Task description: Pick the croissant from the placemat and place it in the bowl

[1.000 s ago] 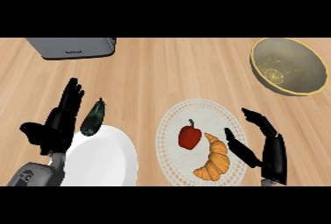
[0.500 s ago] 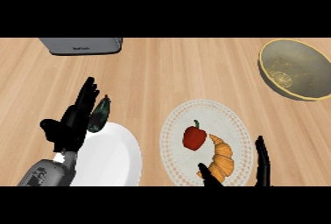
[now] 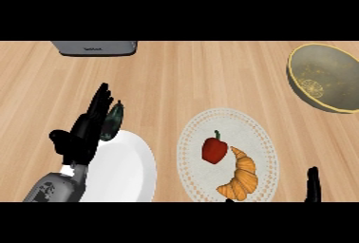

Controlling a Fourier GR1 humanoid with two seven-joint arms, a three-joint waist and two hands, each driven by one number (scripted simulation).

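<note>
Croissant (image 3: 241, 176) is seen lying on the round placemat (image 3: 259, 133), lower centre-right of frame, just beside a red pepper (image 3: 214, 149) to its upper left; it's touched by neither hand. Bowl (image 3: 308, 69) is found at upper right edge, well apart from placemat. Right hand (image 3: 313, 186) is shown only as fingertips at bottom right, near the mat's edge; finger state can't be told. Left hand (image 3: 88, 128) is held at left w/ fingers straight, released, nothing grasped, over a dark green veg (image 3: 112, 122) and beside a white plate (image 3: 129, 171). A grey appliance (image 3: 95, 47) sits at upper left.
</note>
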